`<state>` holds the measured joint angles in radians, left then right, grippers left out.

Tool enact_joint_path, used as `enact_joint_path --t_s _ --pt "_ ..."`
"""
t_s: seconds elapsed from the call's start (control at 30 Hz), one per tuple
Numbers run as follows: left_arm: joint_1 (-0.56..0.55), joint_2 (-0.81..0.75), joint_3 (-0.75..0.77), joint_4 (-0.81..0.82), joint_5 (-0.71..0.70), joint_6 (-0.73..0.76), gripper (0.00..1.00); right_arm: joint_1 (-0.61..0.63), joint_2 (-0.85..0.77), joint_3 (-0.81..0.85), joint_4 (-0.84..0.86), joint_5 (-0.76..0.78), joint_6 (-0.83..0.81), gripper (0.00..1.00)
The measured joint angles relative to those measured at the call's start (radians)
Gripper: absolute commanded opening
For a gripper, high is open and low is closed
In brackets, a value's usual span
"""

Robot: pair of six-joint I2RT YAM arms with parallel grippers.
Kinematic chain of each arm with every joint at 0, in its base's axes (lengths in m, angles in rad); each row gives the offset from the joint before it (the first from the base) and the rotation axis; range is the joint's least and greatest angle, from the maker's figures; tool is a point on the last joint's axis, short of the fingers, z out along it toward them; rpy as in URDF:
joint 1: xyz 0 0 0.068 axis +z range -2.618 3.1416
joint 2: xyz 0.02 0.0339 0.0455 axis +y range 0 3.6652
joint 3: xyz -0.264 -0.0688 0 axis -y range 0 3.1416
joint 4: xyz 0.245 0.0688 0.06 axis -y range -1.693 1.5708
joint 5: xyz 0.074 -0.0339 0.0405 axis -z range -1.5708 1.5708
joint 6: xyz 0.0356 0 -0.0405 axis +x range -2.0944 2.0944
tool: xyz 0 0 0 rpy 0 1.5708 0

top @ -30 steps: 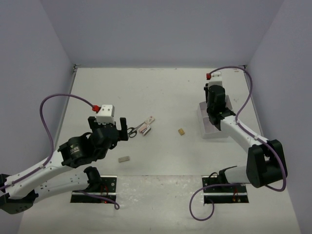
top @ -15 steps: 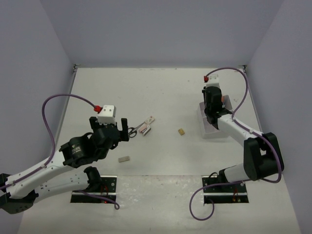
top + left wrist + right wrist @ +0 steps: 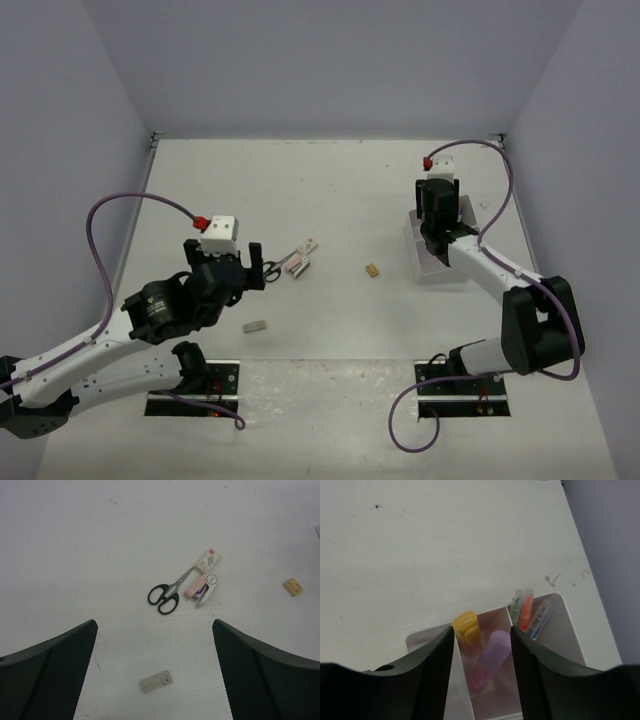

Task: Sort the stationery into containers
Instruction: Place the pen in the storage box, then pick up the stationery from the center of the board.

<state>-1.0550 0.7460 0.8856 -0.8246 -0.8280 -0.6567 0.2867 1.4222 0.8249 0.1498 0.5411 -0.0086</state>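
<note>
Purple marker (image 3: 490, 657) inside tray (image 3: 559, 630) shows only in right-wrist view.

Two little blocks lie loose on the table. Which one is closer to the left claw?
The grey block, right by the open left gripper. The tan block lies far off to its right, beyond the scissors.

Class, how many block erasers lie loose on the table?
2. The grey eraser lies on the near side of the scissors; the tan eraser sits mid-table, between scissors and tray. Others may be hidden inside it.
</note>
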Motion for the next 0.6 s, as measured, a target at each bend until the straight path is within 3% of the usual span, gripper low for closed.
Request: enact_joint_path --t_s 0.07,0.3,0.37,0.4,0.6 --pt "0.000 0.000 0.000 0.001 0.002 0.001 1.00 0.000 -0.018 0.000 -0.014 -0.001 0.013 0.66" --pt "0.000 0.000 0.000 0.001 0.005 0.007 1.00 0.036 -0.139 0.000 -0.087 -0.006 0.049 0.69" --pt "0.000 0.001 0.000 0.001 0.004 0.007 1.00 0.088 -0.201 0.009 -0.127 -0.007 0.069 0.96" --pt "0.000 0.001 0.000 0.001 0.004 0.007 1.00 0.116 -0.232 0.016 -0.148 -0.008 0.078 0.99" --pt "0.000 0.025 0.000 0.000 0.003 0.006 1.00 0.244 -0.344 0.126 -0.332 -0.140 0.233 0.99"
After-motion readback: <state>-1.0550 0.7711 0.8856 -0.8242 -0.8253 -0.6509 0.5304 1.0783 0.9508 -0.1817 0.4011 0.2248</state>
